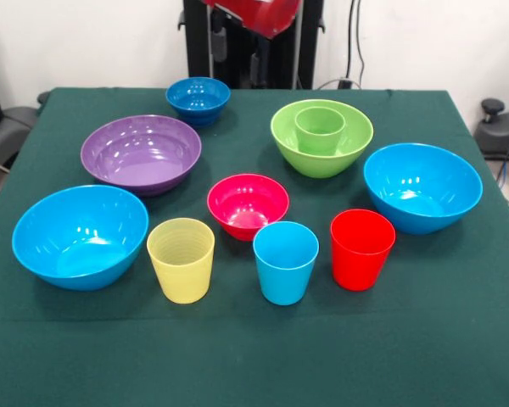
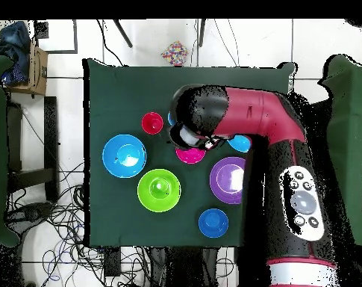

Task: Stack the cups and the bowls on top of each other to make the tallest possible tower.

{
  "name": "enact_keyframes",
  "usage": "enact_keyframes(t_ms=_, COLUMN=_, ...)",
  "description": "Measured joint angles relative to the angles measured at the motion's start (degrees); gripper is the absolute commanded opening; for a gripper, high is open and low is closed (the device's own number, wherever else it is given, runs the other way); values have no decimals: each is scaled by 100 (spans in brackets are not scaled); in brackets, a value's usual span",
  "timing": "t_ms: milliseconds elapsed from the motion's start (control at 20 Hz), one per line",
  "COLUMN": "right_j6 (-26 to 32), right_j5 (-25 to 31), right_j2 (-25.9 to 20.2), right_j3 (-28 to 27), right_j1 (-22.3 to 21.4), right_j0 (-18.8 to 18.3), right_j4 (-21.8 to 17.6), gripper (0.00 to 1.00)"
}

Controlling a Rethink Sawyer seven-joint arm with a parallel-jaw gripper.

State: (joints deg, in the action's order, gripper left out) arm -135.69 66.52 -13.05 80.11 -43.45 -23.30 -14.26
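Observation:
The lime-green bowl holds the green cup upright inside it. Along the front stand the pale yellow cup, the light blue cup and the red cup, each upright and apart. The pink-red bowl sits mid-table, the purple bowl and dark blue bowl behind it. Light blue bowls lie at the left and right. The red arm reaches high over the middle; its gripper end hides the yellow cup from above.
A dark green cloth covers the table to its edges. Tangled cables lie on the floor beside it. Only the red underside of the arm and its dark gripper fingers show at the top of the front view.

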Motion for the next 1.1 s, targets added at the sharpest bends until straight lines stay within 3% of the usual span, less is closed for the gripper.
enact_keyframes(t_ms=450, right_j6=370, right_j5=1, right_j2=-73, right_j3=1, right_j1=-300, right_j0=-285, right_j4=-56, gripper=100)
enact_keyframes(t_ms=1100, right_j6=663, right_j5=154, right_j2=-118, right_j3=-36, right_j1=-379, right_j0=-352, right_j4=-119, gripper=100)
